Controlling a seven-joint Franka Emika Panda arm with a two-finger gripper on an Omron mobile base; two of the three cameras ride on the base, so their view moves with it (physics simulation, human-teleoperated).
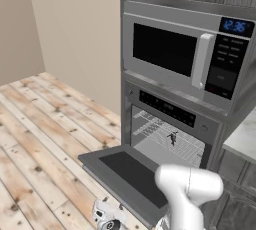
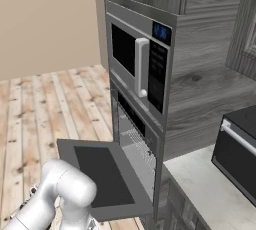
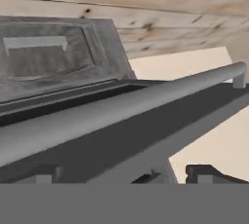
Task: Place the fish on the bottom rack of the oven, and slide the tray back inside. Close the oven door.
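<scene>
Inside the oven (image 1: pixel 150 119), the fish (image 1: pixel 173 137) lies beyond the tool (image 3: pixel 126 174).

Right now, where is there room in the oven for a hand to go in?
Bare room: the wire rack left of the fish, and the open oven door. It is crowded at the door's front edge, where the robot's arm hangs.

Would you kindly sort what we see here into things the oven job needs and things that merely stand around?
Needed: fish, bottom rack, oven, oven door, gripper.
Just standing around: microwave, toaster oven, counter.
</scene>
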